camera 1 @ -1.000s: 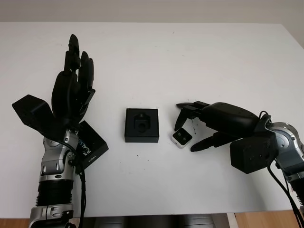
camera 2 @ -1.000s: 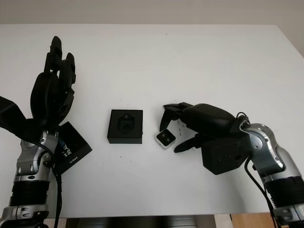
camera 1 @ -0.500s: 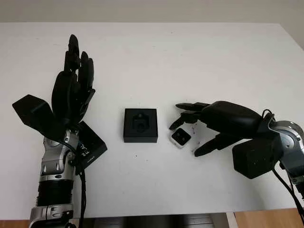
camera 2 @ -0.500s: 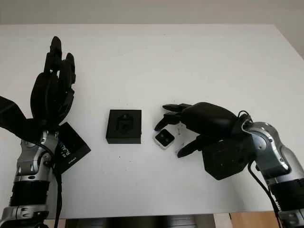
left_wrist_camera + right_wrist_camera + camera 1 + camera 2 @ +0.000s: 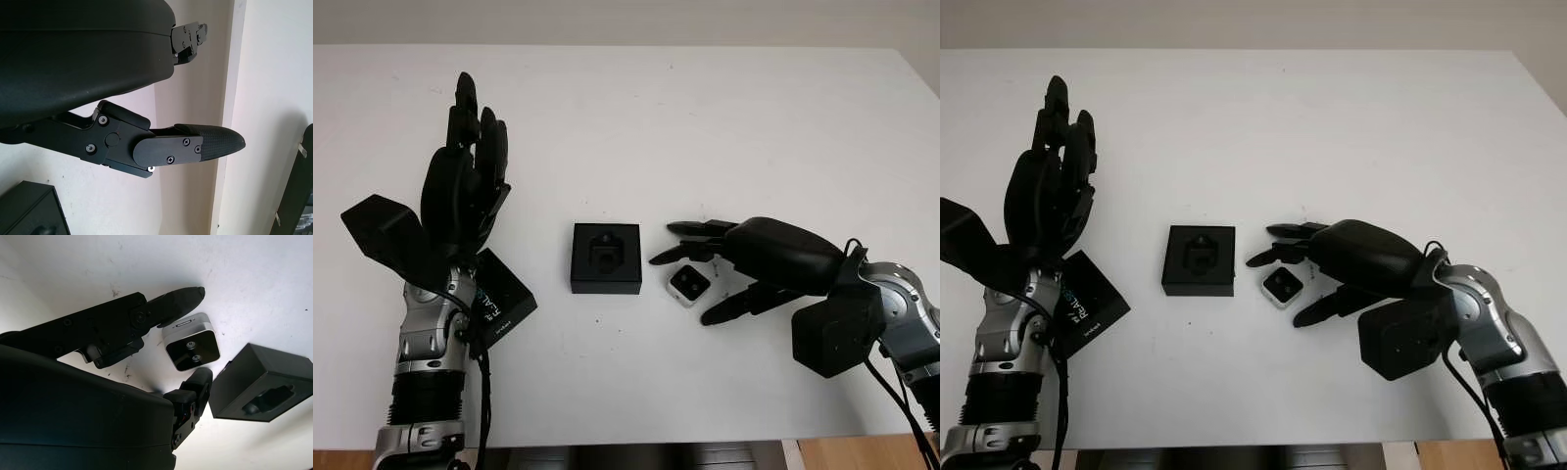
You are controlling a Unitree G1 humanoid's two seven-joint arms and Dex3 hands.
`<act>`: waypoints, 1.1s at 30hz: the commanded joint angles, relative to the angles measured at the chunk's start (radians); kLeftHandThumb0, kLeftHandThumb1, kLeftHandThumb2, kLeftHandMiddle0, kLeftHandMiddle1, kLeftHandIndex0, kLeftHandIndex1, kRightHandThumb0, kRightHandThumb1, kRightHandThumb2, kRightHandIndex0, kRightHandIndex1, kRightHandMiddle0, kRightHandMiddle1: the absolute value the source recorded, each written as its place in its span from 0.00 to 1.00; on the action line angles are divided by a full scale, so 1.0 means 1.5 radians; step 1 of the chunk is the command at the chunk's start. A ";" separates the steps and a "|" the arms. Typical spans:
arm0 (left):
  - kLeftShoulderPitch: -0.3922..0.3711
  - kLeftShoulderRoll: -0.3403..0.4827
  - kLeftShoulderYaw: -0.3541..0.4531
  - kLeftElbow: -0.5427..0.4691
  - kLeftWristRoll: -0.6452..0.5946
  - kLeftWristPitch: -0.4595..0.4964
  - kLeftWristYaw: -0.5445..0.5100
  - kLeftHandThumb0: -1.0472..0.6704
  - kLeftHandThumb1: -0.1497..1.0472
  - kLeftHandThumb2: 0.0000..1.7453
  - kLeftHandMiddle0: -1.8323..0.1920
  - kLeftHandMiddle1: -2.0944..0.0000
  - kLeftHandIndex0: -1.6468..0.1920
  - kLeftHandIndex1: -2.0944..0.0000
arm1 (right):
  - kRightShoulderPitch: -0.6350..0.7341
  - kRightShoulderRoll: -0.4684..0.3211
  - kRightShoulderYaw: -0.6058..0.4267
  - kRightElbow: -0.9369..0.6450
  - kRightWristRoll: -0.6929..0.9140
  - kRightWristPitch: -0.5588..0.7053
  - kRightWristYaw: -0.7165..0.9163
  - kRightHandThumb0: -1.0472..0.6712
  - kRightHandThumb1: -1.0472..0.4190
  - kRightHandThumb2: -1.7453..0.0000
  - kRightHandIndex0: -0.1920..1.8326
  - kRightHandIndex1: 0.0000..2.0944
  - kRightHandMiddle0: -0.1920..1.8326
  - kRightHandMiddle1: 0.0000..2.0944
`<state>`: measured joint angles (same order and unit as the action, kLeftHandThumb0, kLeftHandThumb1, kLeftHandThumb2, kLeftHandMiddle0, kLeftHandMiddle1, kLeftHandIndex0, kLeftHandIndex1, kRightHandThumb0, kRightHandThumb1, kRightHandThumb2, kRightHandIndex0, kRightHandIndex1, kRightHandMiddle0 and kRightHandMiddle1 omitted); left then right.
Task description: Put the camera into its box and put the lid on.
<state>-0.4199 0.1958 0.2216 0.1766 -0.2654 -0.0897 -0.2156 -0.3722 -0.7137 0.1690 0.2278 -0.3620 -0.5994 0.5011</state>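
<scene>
The small camera, silver-edged with a dark face showing two lenses, lies flat on the white table, just to the right of the open black box and a little apart from it. The box sits near the middle of the table with its moulded insert facing up and nothing in it.

The right hand reaches in from the right and brackets the camera without gripping it: two fingers stretch past its far side, and the thumb lies on its near side. In the right wrist view, a fingertip sits right at the camera's edge, between it and the box; whether it actually touches cannot be told. The hand holds nothing and is open.

The left hand is raised at the left of the table, open and holding nothing. Beside its forearm, the black lid with white lettering lies on the table, well apart from the box.
</scene>
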 commanded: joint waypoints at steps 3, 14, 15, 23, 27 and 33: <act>0.008 0.003 0.000 -0.010 0.006 0.001 0.004 0.18 1.00 0.26 1.00 1.00 1.00 1.00 | -0.007 0.008 0.006 0.018 -0.005 -0.017 -0.016 0.39 0.11 0.97 0.22 0.05 0.24 0.34; 0.007 0.003 0.001 -0.010 0.002 0.005 0.005 0.19 1.00 0.26 1.00 1.00 1.00 1.00 | -0.024 0.011 0.010 0.068 -0.019 -0.066 -0.059 0.43 0.07 0.97 0.25 0.06 0.23 0.65; 0.006 0.003 0.001 -0.009 0.003 0.005 0.005 0.18 1.00 0.26 1.00 1.00 1.00 1.00 | -0.025 0.010 0.010 0.071 -0.022 -0.069 -0.063 0.43 0.07 0.97 0.25 0.06 0.23 0.66; 0.005 0.000 0.002 -0.009 0.000 0.005 0.005 0.19 1.00 0.25 1.00 1.00 1.00 1.00 | -0.028 0.003 0.008 0.077 -0.018 -0.065 -0.054 0.44 0.09 0.97 0.25 0.06 0.24 0.71; 0.007 0.003 0.000 -0.010 0.003 0.004 0.004 0.19 1.00 0.26 1.00 1.00 1.00 1.00 | -0.029 0.003 0.008 0.080 -0.019 -0.067 -0.056 0.43 0.09 0.97 0.25 0.07 0.23 0.74; 0.009 0.002 -0.001 -0.016 0.005 0.011 0.007 0.18 1.00 0.26 1.00 1.00 1.00 1.00 | -0.025 0.027 -0.001 0.095 0.046 -0.012 -0.026 0.43 0.08 0.97 0.25 0.07 0.20 0.80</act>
<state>-0.4198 0.1956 0.2203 0.1748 -0.2618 -0.0762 -0.2073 -0.4217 -0.6851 0.1771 0.3560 -0.3186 -0.6464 0.4477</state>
